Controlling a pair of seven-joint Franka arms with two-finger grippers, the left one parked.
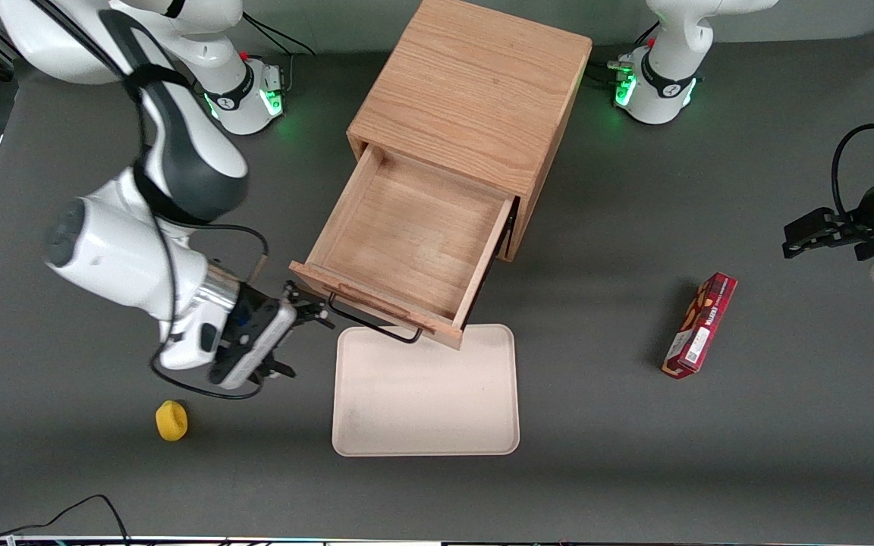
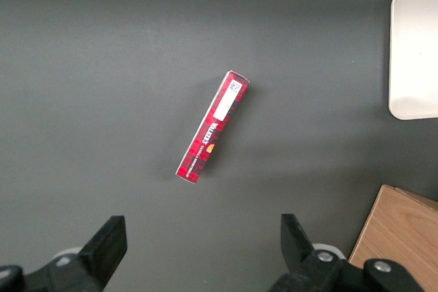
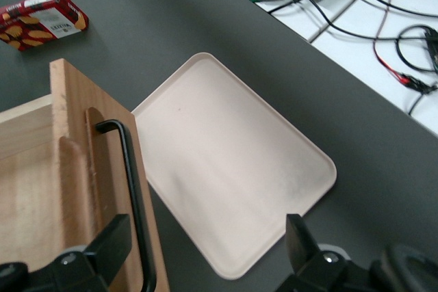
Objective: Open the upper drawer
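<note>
Drawer work looks almost done. The upper drawer (image 1: 407, 250), a wide shallow tray of light wood with a black wire handle (image 1: 372, 322), sticks far out of the light oak box cabinet (image 1: 475, 98). You can see nearly all of its bare wooden floor, and nothing lies in it. Its front edge hangs over the rim of the flat cream plastic tray (image 1: 425, 402) that lies on the dark grey worktop (image 1: 634, 470), nearer to the front camera than the cabinet.

The robot's gripper (image 1: 302, 334) hangs just beside the end of the handle, at the corner of the drawer front on the working arm's side. Its black fingers (image 3: 113, 247) are spread apart and hold nothing. In the right wrist view the handle bar runs close by one finger, but I cannot tell if it touches. The gripper seems to have let go, or not to be pulling.

So I think the opening itself is done. What may be left is for the arm to move away from the drawer.

A small yellow lump (image 1: 171, 421) sits on the worktop near the gripper, closer to the front camera. A long red snack box (image 1: 700, 326) lies toward the parked arm's end.
</note>
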